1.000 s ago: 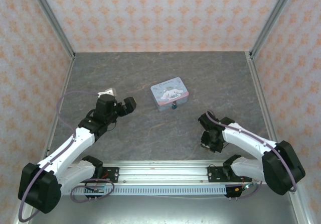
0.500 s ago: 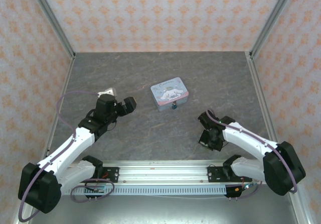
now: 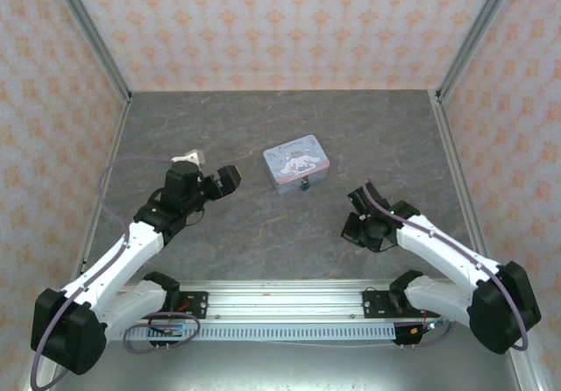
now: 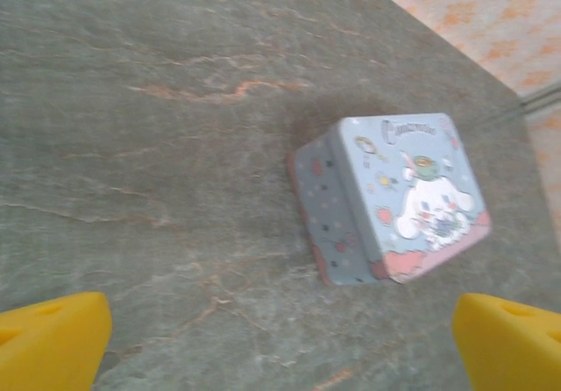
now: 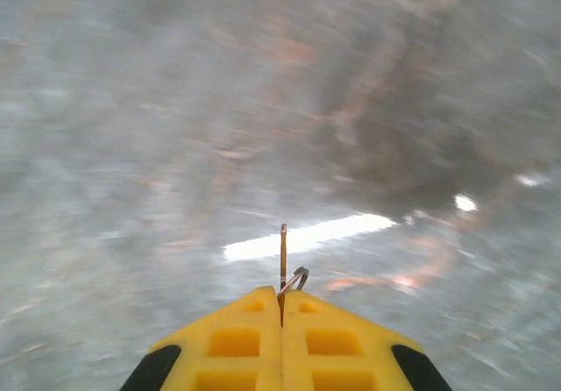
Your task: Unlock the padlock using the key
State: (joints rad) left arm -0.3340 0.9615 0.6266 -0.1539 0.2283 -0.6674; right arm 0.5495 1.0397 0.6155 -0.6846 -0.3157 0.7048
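Left of centre in the overhead frame, the left gripper (image 3: 224, 181) hangs with its jaws spread wide and nothing between them. Its own wrist camera shows the two yellow fingertips (image 4: 53, 338) at the bottom corners of the frame, with bare stone-grey table (image 4: 158, 145) between them. The pale blue cartoon tin (image 3: 296, 163) lies at mid-frame overhead, and right of centre in the left wrist view (image 4: 390, 202).

The padlock (image 3: 304, 184), a tiny dark speck, sits against the tin's lower edge in the overhead frame. Whether it hangs from a clasp cannot be told at this size. It is likely light, hard and smooth, so it would probably swing or skid away from a push. The open left claw would do best to pinch the lock's flat body and leave the keyhole end clear. The tin itself looks light enough to slide if leaned on.

Lower right overhead, well apart from the lock, the right gripper (image 3: 358, 227) is clamped tight on the key (image 5: 282, 252). In its wrist view, the key is a thin brass sliver standing edge-on above the closed yellow pads (image 5: 237, 338), with a wire ring beside it. Stiff but slim and slick, the key offers little to hold and could twist in the pads when turned.
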